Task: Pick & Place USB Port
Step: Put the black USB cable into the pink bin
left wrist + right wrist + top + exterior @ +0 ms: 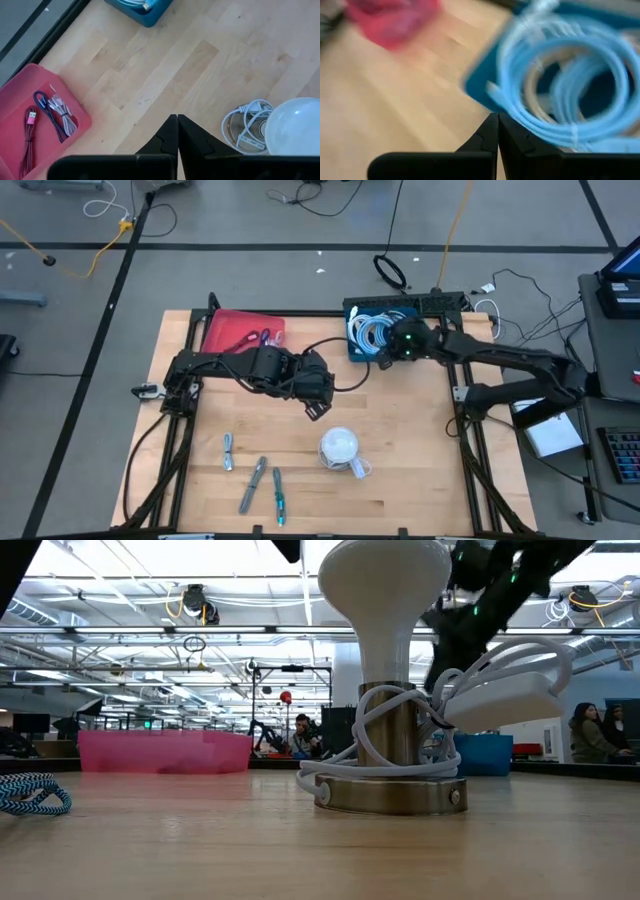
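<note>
Over by the blue bin [360,330] of coiled cables [378,332], the right gripper [384,362] hangs with fingers pressed together, holding nothing. Mid-table, the left gripper [315,412] is likewise closed and empty, near the lamp [340,448].

Both arms are dark, jointed tubes; the right gripper [385,360] carries a small green light (perhaps an indicator).

Red tray [243,330], blue bin [357,346] of pale-blue cables [377,332] — white lamp [339,446] — tan wooden table [400,450]
</note>
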Robot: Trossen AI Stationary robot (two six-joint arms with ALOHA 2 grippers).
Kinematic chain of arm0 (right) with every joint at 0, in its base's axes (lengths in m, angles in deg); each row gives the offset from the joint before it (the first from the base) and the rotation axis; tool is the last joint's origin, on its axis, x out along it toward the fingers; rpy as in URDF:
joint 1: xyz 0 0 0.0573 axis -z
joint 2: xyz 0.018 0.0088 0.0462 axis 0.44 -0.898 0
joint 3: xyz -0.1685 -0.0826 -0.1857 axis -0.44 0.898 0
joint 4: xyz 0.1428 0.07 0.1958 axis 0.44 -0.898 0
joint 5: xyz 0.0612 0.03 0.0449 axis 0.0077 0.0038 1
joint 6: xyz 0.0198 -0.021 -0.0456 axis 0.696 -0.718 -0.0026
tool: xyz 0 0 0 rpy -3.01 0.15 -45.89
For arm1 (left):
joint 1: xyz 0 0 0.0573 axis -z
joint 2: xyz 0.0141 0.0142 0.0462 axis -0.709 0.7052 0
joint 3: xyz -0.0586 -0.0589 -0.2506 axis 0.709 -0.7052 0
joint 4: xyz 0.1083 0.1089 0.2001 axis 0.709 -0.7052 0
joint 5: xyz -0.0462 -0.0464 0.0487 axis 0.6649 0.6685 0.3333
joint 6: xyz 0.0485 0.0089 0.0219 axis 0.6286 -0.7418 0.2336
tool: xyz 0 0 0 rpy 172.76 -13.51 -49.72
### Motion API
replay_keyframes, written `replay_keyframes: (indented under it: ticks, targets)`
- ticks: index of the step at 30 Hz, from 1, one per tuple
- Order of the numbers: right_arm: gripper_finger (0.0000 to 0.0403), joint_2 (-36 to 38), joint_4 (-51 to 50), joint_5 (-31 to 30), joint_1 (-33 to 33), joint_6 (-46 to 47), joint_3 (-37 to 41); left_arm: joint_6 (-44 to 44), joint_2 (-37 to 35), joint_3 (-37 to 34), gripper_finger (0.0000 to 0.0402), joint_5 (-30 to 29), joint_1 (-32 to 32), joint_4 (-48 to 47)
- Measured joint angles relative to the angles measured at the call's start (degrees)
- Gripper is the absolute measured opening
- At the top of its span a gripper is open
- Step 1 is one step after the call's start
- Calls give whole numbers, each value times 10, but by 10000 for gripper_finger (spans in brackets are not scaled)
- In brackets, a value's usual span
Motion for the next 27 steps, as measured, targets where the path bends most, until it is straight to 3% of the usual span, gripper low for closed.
replay_keyframes:
  ticks: [3,6,9,12,21,27]
  targets:
    - [0,46,-10,23,-22,0,-27,-8,-2,0,3,27,0,0]
    - [0,95,-26,64,-48,10,-57,-27,-3,-6,4,100,13,1]
    - [0,143,-27,90,-84,20,-79,-61,-3,-32,15,160,53,1]
    - [8,185,-27,89,-119,31,-92,-121,-4,-86,22,178,104,2]
    - [89,231,-29,88,-161,62,-96,-432,-2,-289,29,256,244,35]
    - [147,208,-28,89,-175,67,-96,-548,-3,-356,92,271,284,113]
